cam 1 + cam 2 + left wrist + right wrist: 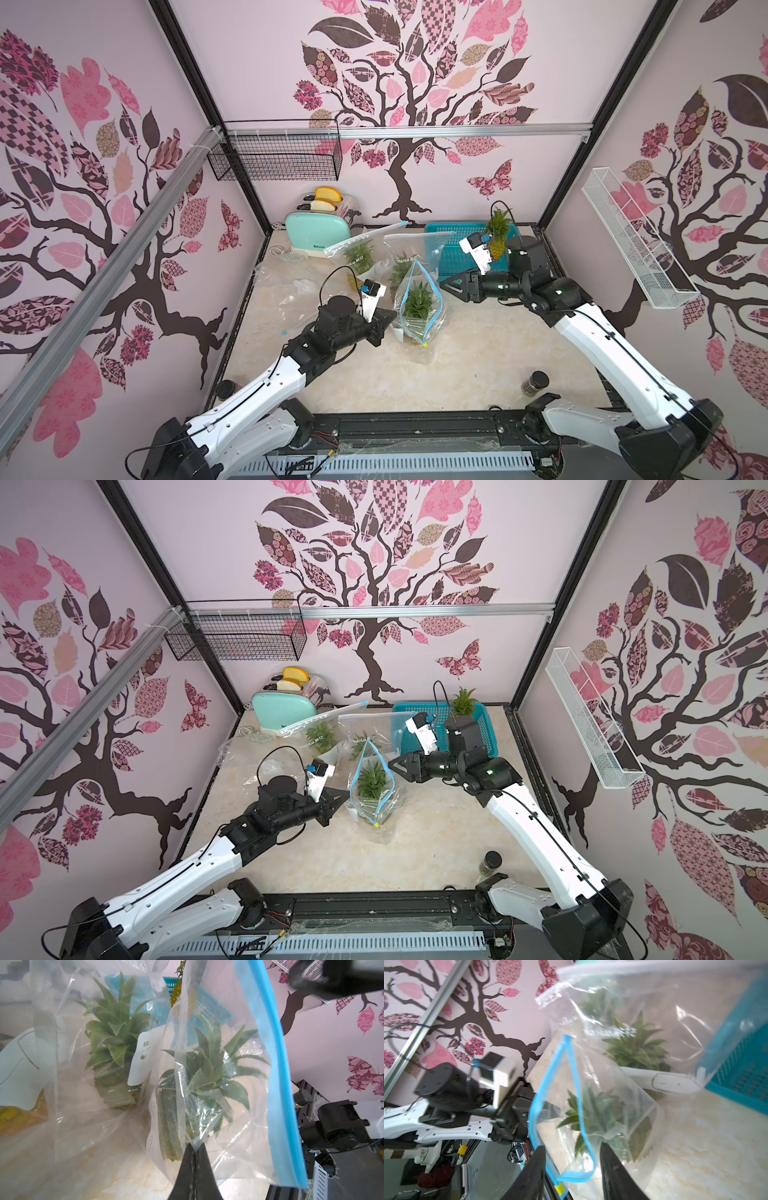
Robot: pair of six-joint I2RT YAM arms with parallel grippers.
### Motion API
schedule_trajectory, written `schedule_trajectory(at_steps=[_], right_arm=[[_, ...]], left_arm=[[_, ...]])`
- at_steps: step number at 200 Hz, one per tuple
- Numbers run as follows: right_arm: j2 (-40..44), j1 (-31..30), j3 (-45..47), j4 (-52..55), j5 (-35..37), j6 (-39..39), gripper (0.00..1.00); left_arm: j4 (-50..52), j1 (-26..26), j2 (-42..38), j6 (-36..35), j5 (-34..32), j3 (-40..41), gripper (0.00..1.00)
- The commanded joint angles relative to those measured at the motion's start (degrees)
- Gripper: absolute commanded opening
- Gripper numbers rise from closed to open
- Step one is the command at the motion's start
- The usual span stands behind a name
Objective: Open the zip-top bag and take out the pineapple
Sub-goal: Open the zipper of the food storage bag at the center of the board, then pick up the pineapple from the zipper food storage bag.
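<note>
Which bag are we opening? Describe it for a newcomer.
On the table, look just in front of the teal basket. The bag stands mid-table, pinched by the left gripper. Unlike the bags behind it, its blue zip strip gapes open, with a yellow slider at the near end.

There are 4 pineapples (498,245) (417,303) (401,268) (359,253), 3 in zip-top bags (415,328) (419,245) (365,241), 1 teal basket (457,257), 1 toaster (309,235) and 2 jars (536,382)

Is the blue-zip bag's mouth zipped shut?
No, in the right wrist view its blue zip strips gape apart in a loop, with the pineapple showing inside.
</note>
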State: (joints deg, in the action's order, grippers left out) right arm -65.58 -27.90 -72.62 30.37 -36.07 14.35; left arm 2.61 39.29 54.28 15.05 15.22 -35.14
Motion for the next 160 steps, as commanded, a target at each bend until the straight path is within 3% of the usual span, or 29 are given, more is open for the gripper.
schedule_trajectory(at_steps=[1,27,86,160], right_arm=[[-0.9,-5.0,-5.9,7.1,4.4,-1.4,0.47],[-4.0,-8.8,-6.2,6.4,5.4,-1.1,0.50],[-11.1,-9.3,-1.6,2.7,6.5,-0.8,0.53],[-11.3,-9.4,-3.7,5.5,18.3,-0.9,0.66]], left_arm=[[-4.8,-0.2,0.4,1.1,2.1,1.0,0.00],[-7.1,-0.2,-0.5,2.2,0.8,2.7,0.00],[-8.5,-0.2,-3.0,3.4,-1.2,5.4,0.00],[-11.4,-0.2,-0.9,4.4,0.0,6.0,0.00]])
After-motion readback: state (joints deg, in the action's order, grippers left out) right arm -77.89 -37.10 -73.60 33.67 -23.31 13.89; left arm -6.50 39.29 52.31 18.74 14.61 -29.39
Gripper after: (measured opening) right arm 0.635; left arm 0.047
